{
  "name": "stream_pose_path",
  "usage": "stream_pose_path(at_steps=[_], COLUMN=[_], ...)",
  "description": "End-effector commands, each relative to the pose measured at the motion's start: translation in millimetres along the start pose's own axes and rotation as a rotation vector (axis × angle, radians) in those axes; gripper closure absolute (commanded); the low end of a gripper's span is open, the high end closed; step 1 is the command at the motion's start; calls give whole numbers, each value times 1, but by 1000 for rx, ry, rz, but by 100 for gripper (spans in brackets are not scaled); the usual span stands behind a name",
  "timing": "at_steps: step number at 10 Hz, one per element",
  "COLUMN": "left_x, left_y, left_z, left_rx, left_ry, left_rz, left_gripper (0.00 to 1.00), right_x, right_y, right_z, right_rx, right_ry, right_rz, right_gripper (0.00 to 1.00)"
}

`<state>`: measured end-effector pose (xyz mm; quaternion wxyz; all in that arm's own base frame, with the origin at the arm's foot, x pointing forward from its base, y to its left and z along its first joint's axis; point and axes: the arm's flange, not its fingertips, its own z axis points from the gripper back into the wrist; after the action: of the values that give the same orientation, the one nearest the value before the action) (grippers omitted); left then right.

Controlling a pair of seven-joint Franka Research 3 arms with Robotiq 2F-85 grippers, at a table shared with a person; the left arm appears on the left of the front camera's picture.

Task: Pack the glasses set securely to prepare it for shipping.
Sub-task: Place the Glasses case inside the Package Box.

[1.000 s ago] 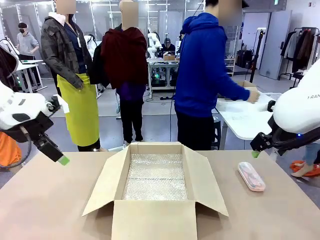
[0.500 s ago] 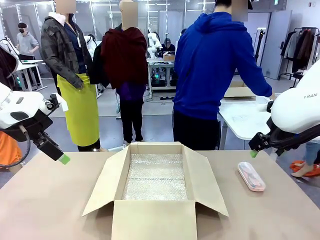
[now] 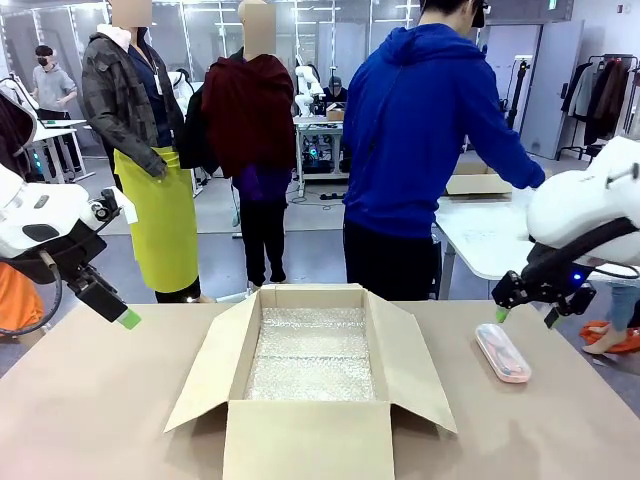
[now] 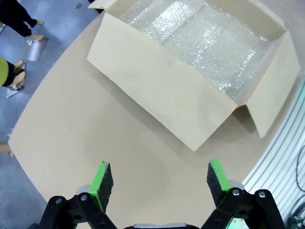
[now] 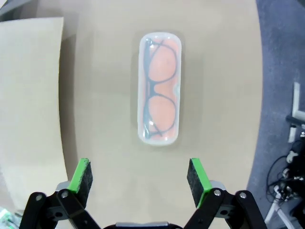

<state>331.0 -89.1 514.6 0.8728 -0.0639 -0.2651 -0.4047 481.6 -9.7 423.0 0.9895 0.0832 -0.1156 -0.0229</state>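
While right claw [image 5: 138,164] hovers, glasses case [image 5: 158,88] lies beneath.

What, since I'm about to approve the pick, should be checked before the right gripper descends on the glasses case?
1. Right gripper open: ok.
2. Glasses case lying flat and closed, apart from the cardboard box: ok.
3. Case's narrow width fits between the fingers: ok.
4. Box open, bubble wrap lining its floor: ok.
5. Left gripper open, beside the box, touching nothing: ok.
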Motion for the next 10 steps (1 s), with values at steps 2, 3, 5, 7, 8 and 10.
stream_pose_path(at_steps=[2, 3, 5, 7, 8, 10], left_x=[-1, -1, -1, -1, -1, -1], left_y=[1, 1, 1, 1, 1, 1], left_z=[1, 1, 1, 1, 1, 1], left_rx=[8, 8, 8, 8, 8, 8], left_ry=[4, 4, 4, 4, 4, 4], left_rz=[-6, -6, -6, -6, -6, -6], left_gripper=[0, 0, 0, 0, 0, 0], right_x=[38, 47, 60, 64, 64, 68], right_y=[-1, -4, -6, -7, -8, -9], right_z=[-18, -28, -45, -67, -74, -87], right_rx=[-7, -9, -12, -32, -26, -32], right_ry=[55, 78, 105, 153, 178, 204], right_rz=[-59, -78, -86, -91, -95, -96], right_gripper=[0, 0, 0, 0, 0, 0])
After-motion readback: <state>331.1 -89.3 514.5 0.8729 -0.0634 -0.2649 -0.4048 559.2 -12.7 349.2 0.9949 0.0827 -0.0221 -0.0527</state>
